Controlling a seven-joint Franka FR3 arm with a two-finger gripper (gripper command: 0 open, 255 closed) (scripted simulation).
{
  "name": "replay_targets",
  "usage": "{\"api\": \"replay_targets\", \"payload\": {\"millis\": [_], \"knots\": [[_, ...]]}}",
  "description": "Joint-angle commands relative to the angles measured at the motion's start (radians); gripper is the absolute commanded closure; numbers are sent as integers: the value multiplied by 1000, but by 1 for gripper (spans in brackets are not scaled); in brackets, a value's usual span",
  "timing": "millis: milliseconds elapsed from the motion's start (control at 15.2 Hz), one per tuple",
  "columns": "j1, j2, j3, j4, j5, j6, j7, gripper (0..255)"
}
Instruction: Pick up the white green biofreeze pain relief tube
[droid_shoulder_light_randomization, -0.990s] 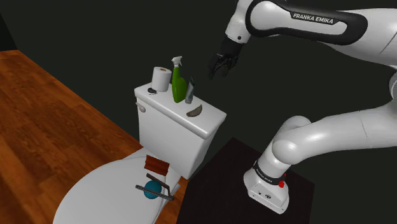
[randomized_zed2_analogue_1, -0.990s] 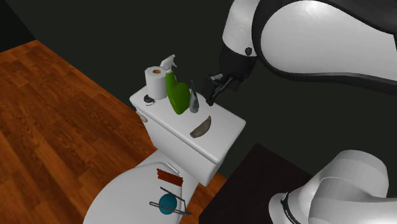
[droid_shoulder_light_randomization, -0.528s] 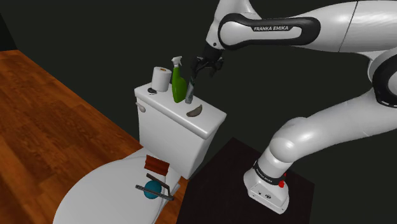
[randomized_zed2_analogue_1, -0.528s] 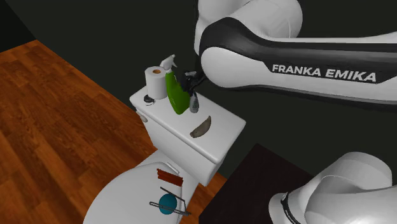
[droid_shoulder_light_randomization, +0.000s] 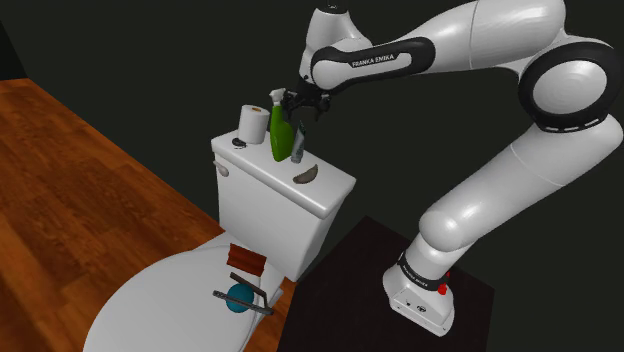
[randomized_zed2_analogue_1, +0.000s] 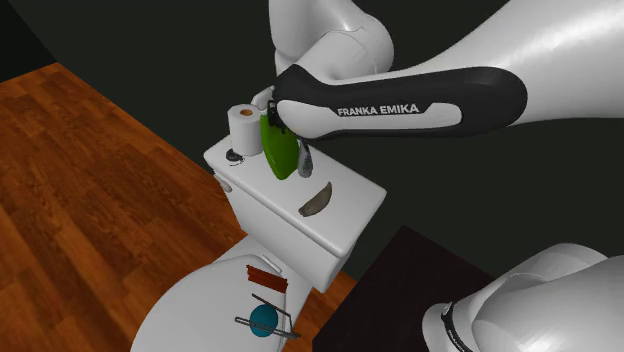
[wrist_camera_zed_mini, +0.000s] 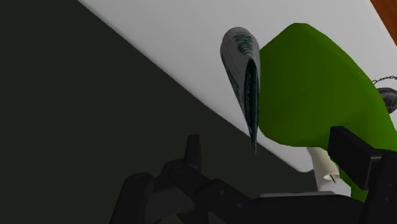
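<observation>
The biofreeze tube (droid_shoulder_light_randomization: 297, 146) stands upright on the toilet tank lid (droid_shoulder_light_randomization: 338, 183) just beside the green spray bottle (droid_shoulder_light_randomization: 281, 135), so the spread end effector (droid_shoulder_light_randomization: 303, 103) above it should descend straddling only the tube, clear of the bottle.

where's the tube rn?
In the shoulder view the tube stands upright on the toilet tank lid, just right of the green bottle, with the gripper above it.
</observation>
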Motion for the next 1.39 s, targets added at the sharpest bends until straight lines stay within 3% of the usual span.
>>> {"api": "replay_targets", "payload": {"millis": [0, 594, 660, 1320], "knots": [[-14, 27, 7, 13, -31, 13, 50, 0], [-20, 62, 12, -54, -62, 111, 88, 0], [-20, 61, 12, -55, -61, 111, 87, 255], [-19, 56, 12, -46, -57, 98, 82, 255]]}}
